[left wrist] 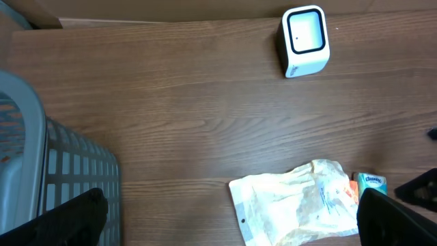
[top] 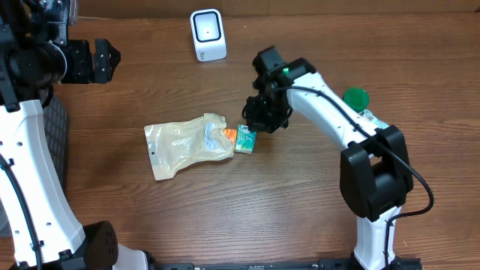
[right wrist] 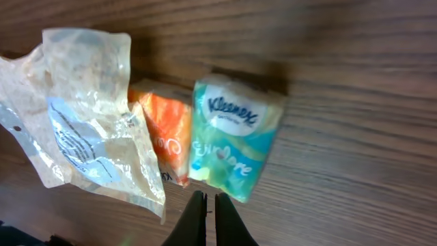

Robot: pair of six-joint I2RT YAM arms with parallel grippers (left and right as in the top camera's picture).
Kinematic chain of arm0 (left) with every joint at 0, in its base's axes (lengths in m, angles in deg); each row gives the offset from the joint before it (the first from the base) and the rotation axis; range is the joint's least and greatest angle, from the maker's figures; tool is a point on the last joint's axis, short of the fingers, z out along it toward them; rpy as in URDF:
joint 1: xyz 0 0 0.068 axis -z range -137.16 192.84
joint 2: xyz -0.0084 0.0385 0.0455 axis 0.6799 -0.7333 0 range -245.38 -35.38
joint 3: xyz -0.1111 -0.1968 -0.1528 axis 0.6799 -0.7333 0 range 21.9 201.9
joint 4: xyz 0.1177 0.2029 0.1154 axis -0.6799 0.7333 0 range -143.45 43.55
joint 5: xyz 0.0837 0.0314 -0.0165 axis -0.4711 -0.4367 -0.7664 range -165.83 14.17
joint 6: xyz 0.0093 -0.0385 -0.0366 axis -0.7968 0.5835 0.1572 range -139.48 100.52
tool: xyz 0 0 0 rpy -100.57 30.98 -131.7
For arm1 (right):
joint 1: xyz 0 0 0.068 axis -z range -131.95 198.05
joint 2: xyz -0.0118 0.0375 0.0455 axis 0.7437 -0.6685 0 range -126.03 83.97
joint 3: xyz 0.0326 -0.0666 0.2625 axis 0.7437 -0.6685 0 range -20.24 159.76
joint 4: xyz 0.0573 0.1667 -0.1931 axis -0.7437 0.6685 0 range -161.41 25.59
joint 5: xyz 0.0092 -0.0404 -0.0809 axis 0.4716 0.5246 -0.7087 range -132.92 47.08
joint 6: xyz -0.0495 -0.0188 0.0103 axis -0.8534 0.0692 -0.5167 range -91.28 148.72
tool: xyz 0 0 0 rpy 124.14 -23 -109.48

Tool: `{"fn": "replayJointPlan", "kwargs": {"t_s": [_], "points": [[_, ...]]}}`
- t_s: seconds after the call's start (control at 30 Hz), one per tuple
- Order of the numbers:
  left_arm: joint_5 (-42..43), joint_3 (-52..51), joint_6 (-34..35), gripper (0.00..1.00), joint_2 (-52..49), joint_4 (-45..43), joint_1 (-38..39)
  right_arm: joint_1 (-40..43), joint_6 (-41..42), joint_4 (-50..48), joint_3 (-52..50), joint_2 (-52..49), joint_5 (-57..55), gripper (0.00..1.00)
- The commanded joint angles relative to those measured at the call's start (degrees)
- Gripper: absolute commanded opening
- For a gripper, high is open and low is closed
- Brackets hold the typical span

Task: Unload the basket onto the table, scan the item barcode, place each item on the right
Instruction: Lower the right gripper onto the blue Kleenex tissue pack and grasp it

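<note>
My right pincer [right wrist: 208, 205] is closed empty near the tissue pack [right wrist: 235, 137] lying on the surface [top: 337, 45], left pincer [top: 94, 60] open, so I judge advancing could shove the pack aside, away from the scanner [top: 208, 34] at its 11 o'clock.

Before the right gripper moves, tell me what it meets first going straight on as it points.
Most likely the Kleenex pack: the shut right gripper points at its near edge, beside the orange pack. Depth is unclear; it may touch the table just short of it.
</note>
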Motion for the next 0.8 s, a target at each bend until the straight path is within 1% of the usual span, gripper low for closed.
{"fn": "replayJointPlan", "kwargs": {"t_s": [0.0, 0.13, 0.2, 0.57, 0.77], "points": [[0.66, 0.02, -0.83, 1.0, 0.17, -0.07, -0.2, -2.62, 2.32, -1.27, -0.7, 0.24, -0.57, 0.04], [0.66, 0.02, -0.83, 1.0, 0.17, -0.07, -0.2, -4.9, 8.11, -5.33, -3.5, 0.22, -2.32, 0.04], [0.66, 0.02, -0.83, 1.0, 0.17, -0.07, -0.2, -5.05, 9.29, -5.73, -4.28, 0.13, -3.15, 0.04], [0.66, 0.02, -0.83, 1.0, 0.17, -0.07, -0.2, -4.98, 11.04, -8.87, -9.35, 0.04, -6.49, 0.04], [0.66, 0.02, -0.83, 1.0, 0.17, -0.07, -0.2, -4.96, 10.12, -8.94, -9.9, 0.04, -12.66, 0.04]]}}
